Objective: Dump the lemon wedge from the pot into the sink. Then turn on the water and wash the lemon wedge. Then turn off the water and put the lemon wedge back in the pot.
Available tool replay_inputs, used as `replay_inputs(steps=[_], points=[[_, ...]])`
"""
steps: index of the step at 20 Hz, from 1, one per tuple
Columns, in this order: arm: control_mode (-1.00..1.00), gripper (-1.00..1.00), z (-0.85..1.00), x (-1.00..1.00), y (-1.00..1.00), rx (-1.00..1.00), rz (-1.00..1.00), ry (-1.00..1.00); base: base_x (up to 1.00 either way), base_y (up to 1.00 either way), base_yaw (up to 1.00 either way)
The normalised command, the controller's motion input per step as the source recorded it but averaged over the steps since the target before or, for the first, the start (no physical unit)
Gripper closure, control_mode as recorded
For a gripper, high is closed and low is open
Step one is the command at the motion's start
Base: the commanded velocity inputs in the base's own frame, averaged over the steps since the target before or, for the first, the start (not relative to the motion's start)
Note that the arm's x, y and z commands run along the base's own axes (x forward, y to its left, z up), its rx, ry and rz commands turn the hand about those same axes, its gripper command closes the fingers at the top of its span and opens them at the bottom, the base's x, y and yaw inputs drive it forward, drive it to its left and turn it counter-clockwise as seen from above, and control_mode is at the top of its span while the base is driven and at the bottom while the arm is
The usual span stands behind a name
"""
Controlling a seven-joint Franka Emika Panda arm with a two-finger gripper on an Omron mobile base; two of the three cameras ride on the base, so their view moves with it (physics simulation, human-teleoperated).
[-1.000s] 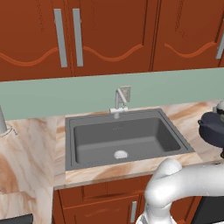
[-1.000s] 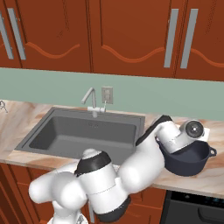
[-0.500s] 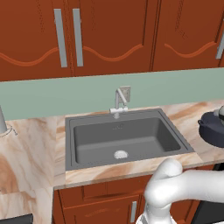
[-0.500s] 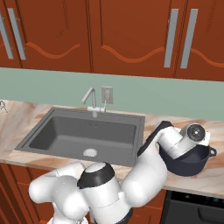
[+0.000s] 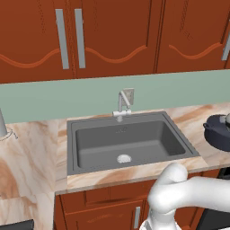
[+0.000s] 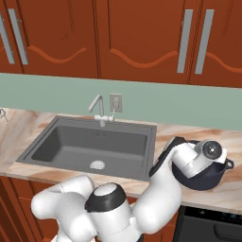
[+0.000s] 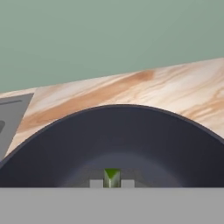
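The dark navy pot (image 6: 204, 180) stands on the marble counter to the right of the sink (image 6: 56, 144); it also shows at the right edge of the left base view (image 5: 218, 134). My hand reaches down into it from above. In the hand view the pot's dark inner wall (image 7: 131, 140) curves around my gripper (image 7: 112, 183). The small green lemon wedge (image 7: 112, 176) sits right between the two fingertips, and the gripper is shut on it. The sink basin holds nothing but its round drain (image 6: 97, 165).
A silver faucet (image 6: 97, 107) stands at the sink's back rim, its spout over the basin, with no water running. Pale green backsplash and red-brown cabinets rise behind. A dark appliance front (image 6: 212, 224) sits below the counter under the pot.
My hand has shifted slightly right and sunk a little lower into the pot. The pot, sink and faucet have stayed where they were.
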Motion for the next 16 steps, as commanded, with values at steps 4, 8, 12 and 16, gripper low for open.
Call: replay_inputs(steps=[4, 8, 12, 16], points=[[-1.00, -1.00, -0.05, 0.00, 0.00, 0.00, 0.00, 0.00, 0.00, 0.00, 0.00], [-1.00, -1.00, 0.00, 0.00, 0.00, 0.00, 0.00, 0.00, 0.00, 0.00, 0.00], [-1.00, -1.00, 0.00, 0.00, 0.00, 0.00, 0.00, 0.00, 0.00, 0.00, 0.00], [-1.00, -1.00, 0.02, -0.04, 0.00, -0.01, 0.00, 0.00, 0.00, 0.00, 0.00]])
